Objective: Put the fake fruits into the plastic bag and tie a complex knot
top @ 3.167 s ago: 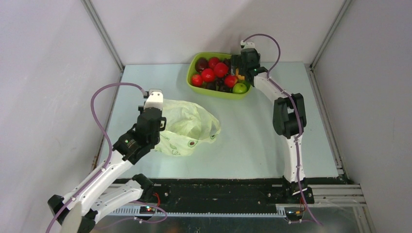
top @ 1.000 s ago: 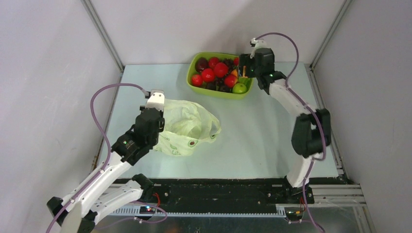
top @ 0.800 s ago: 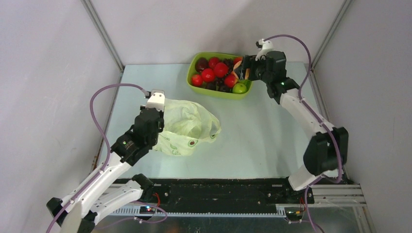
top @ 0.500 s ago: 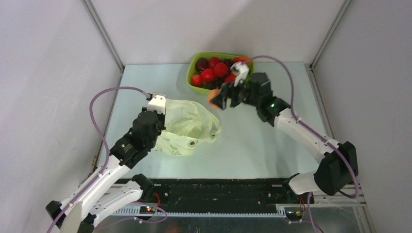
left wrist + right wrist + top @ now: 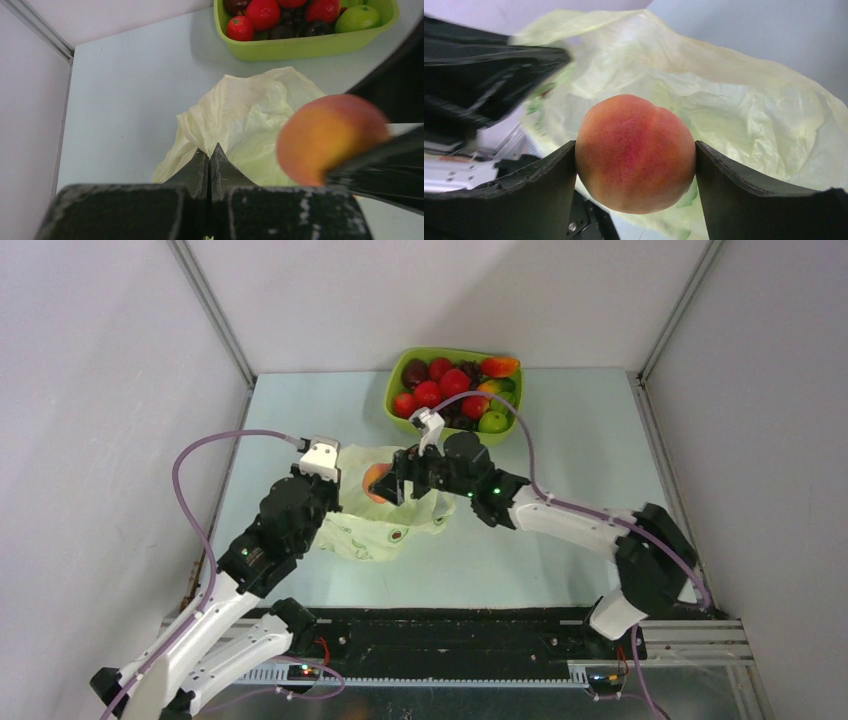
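Note:
The pale yellow-green plastic bag (image 5: 392, 528) lies crumpled left of the table's middle. My left gripper (image 5: 332, 480) is shut on a fold of its near-left edge (image 5: 210, 148) and holds that edge up. My right gripper (image 5: 388, 485) hangs over the bag, shut on an orange-pink peach (image 5: 376, 483) that fills the gap between its fingers (image 5: 635, 152). In the left wrist view the peach (image 5: 330, 137) hovers just right of the pinched fold. The other fake fruits, red apples (image 5: 430, 393) and a green apple (image 5: 492, 421) among them, lie in the tray. No knot shows.
The lime-green tray (image 5: 389, 400) stands at the back of the table, behind the bag. An orange-red fruit (image 5: 500, 366) lies at its far right corner. The right arm stretches high across the table from the right. Grey walls close in both sides.
My right arm has swung from the tray forward and left to over the bag, carrying the peach. The left gripper still pinches the bag's edge and has hardly moved.

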{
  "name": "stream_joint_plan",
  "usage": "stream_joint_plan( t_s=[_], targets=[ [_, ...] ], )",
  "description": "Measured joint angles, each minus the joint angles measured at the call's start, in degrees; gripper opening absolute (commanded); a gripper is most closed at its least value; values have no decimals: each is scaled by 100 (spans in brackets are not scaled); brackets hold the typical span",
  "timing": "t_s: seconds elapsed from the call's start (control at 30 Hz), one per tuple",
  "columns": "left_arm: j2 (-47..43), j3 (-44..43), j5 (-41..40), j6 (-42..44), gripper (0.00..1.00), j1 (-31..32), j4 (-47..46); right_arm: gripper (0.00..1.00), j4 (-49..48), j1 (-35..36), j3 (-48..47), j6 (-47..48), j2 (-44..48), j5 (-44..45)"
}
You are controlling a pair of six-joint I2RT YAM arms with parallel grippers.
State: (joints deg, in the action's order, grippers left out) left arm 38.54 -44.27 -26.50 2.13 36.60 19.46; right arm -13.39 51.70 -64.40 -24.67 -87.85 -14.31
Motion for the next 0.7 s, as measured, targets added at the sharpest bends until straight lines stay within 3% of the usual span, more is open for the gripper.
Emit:
stream_joint_plan(
  t_s=[0.23,0.7],
  targets=[
    [-9,4,98,87,0,0,-52,48,-555,63,-214,-269,-1329,-15],
    [4,39,334,138,0,0,-133,52,-590,507,-1019,-24,-2780,302]
  ],
)
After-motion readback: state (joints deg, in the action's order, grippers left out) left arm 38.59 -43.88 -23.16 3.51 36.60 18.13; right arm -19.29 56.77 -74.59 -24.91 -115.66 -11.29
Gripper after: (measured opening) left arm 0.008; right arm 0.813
